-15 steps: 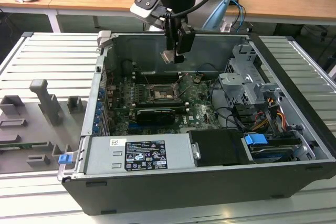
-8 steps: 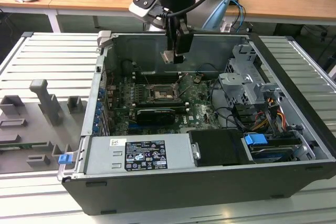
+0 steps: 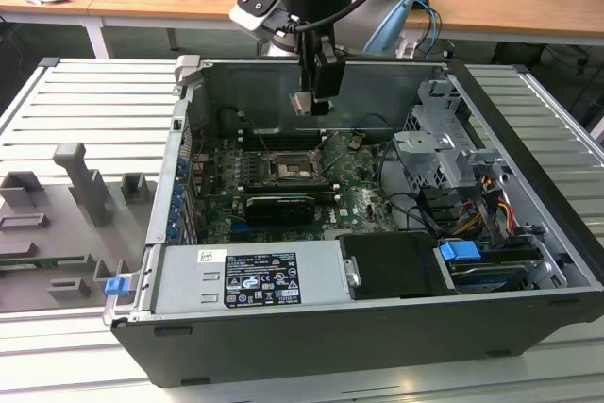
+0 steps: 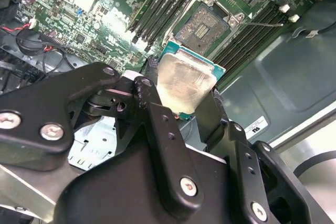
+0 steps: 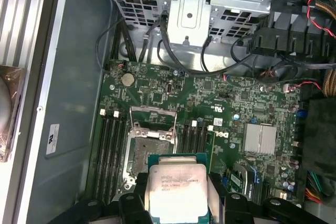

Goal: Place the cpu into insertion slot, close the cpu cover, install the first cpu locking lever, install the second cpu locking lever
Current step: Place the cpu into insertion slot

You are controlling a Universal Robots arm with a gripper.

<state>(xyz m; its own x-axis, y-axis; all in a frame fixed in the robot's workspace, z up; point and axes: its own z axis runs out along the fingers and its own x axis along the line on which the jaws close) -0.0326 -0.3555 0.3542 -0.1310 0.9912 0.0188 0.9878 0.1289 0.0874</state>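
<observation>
Gripper (image 5: 177, 199) pinches the cpu (image 5: 177, 188) by two opposite edges, seen in both wrist views. In the exterior view it hangs at upper centre of the frame, inside the open computer case (image 3: 283, 332), above the green board (image 3: 363, 197) and clear of it. Insertion slot (image 3: 286, 169) mid-frame, dark centre exposed. Cpu cover (image 5: 153, 132) flipped open.

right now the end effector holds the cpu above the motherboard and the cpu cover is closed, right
No: the cpu cover is open, leaving the insertion slot exposed, as the first wrist view shows. The end effector does hold the cpu above the motherboard.
</observation>
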